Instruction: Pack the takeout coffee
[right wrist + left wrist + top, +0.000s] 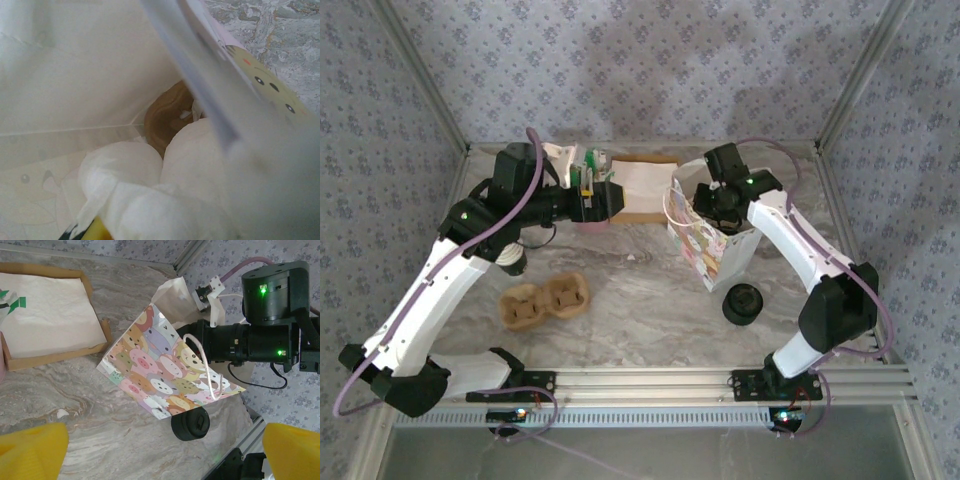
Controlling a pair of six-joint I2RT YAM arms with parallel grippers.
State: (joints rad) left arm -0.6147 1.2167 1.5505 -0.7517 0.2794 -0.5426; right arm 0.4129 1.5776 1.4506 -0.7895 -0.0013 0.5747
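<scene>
Packing looks about midway. The right gripper (710, 200) sits inside the bag (705, 250), over white paper (125, 165) and something brown (165, 117); I cannot tell its grip. The left gripper (604, 198), at the bag's nine o'clock, gapes empty. Whether the coffee is inside is unclear.

Walls (640, 60): pale blue-grey paper, small flower print, 3 sides.
Table (640, 290): grey-tan marbled top.
Posts (420, 80): 2 metal, slanting at back corners.
Rail (650, 380): ribbed aluminium, near edge.
Light: soft, even.

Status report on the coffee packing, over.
Left gripper open, empty. Right gripper inside gift bag, jaws hidden. Coffee bagged or not: cannot tell. White paper crowds bag.
</scene>
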